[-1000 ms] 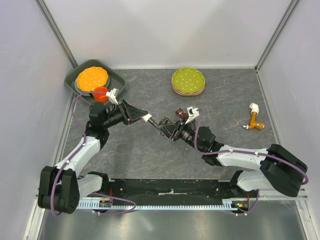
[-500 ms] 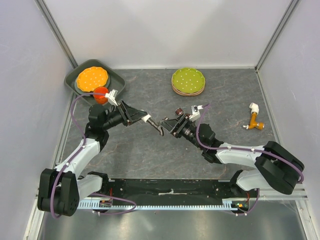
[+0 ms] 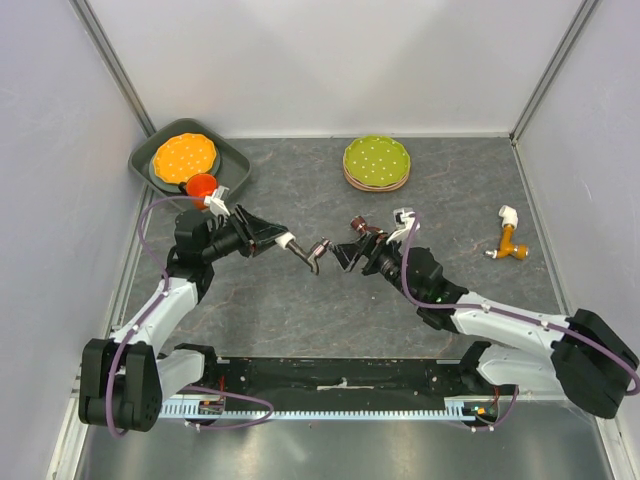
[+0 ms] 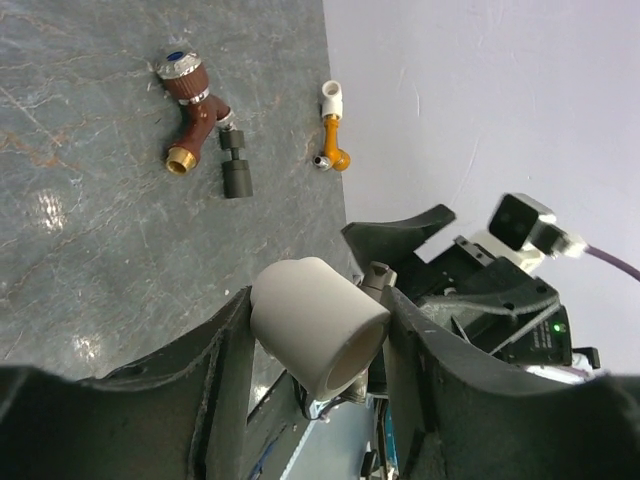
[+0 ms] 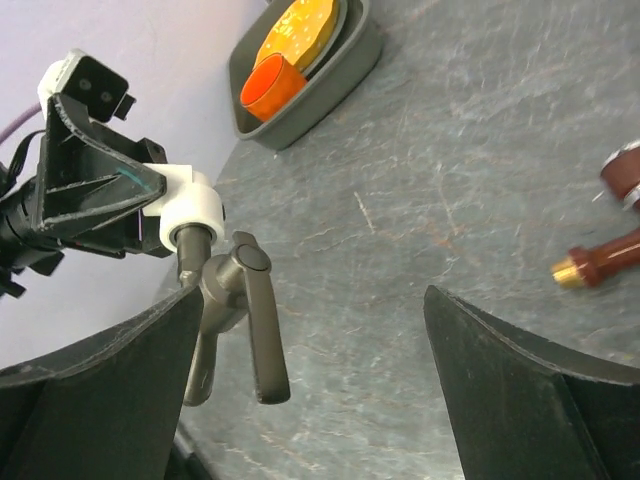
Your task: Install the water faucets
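Note:
My left gripper (image 3: pixel 283 240) is shut on a white elbow fitting (image 4: pixel 312 318), held off the table. A dark grey crank-shaped tap (image 5: pixel 243 315) sticks out of that fitting (image 5: pixel 190 212) and hangs from it (image 3: pixel 313 256). Just to its right, my right gripper (image 3: pixel 348 254) faces it with jaws wide open and empty (image 5: pixel 314 300); the grey tap is by its left finger, not gripped. A reddish-brown tap (image 4: pixel 193 108) lies on the table under the right wrist (image 3: pixel 358 226). An orange tap with a white elbow (image 3: pixel 510 236) lies at the far right.
A grey tray (image 3: pixel 140 162) at the back left holds an orange plate and an orange cup (image 3: pixel 201 185), close behind the left wrist. Green dotted plates (image 3: pixel 376 162) are stacked at the back centre. A short black piece (image 4: pixel 237 172) lies beside the reddish-brown tap.
My right gripper has opened, let go of the dark grey tap and drawn back to the right. The left gripper still holds the fitting, with the tap now hanging from it.

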Available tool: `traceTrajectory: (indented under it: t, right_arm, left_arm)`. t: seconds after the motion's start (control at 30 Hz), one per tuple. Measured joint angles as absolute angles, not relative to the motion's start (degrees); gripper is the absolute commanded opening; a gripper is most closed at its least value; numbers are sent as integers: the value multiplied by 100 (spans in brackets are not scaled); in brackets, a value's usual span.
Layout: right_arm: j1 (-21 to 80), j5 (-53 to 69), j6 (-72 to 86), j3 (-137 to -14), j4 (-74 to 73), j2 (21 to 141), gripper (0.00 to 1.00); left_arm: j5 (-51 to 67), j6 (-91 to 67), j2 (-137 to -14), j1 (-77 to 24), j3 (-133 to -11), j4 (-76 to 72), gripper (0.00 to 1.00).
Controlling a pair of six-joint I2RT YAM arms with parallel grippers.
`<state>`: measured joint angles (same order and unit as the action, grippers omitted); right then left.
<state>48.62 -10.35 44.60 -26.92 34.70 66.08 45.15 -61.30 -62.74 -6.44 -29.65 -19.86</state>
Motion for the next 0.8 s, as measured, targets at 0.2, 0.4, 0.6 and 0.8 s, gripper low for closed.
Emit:
traceTrajectory:
  t: [0.2, 0.4, 0.6, 0.8]
  right_arm:
    - [5260, -1199, 2620, -2700, 3177, 6169, 98]
    - [5964, -1247, 405, -2904, 2895, 6202, 98]
    - [6676, -1671, -1546, -3083, 2856, 6510, 98]
    - [7096, -2198, -3011, -3391, 2891, 7013, 98]
  left_arm:
    - [4497, -6125, -6300, -633, -2965, -1723, 2]
    - [4484, -6123, -6300, -617, -2965, -1549, 2]
    - [4458, -6119, -6300, -617, -2967, -1457, 2]
    - [4456, -6119, -6300, -617, -2971, -1382, 2]
